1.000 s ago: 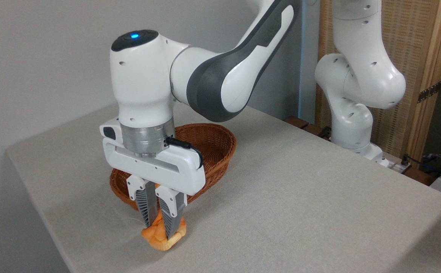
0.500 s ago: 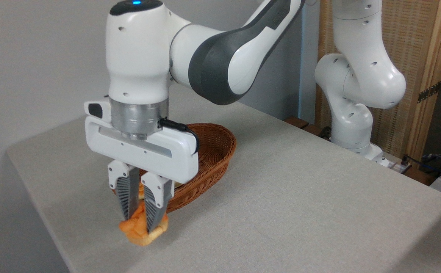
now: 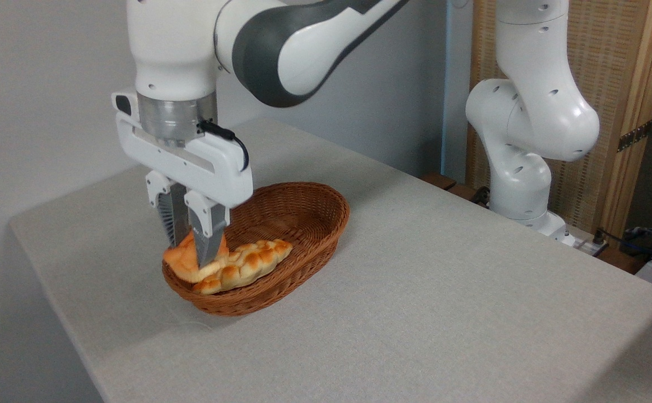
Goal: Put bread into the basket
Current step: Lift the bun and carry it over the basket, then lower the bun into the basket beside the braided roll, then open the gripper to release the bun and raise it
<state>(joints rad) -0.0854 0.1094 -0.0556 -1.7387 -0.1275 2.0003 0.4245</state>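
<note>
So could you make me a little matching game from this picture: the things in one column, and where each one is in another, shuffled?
Things:
1. bun
2. braided loaf
3. basket
4. pincer

Places or states:
a. standing on the grey table
b. lying inside the basket
c. shut on the bun
d. pinched between two grey fingers, at the basket's near left rim

Pairs: 1-d, 2-b, 3-a, 4-c

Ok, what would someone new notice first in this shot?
The gripper, shut on an orange bun, at the near-left end of the basket. A paler braided loaf already lies inside, beside the bun. The white arm fills the top of the view.
</note>
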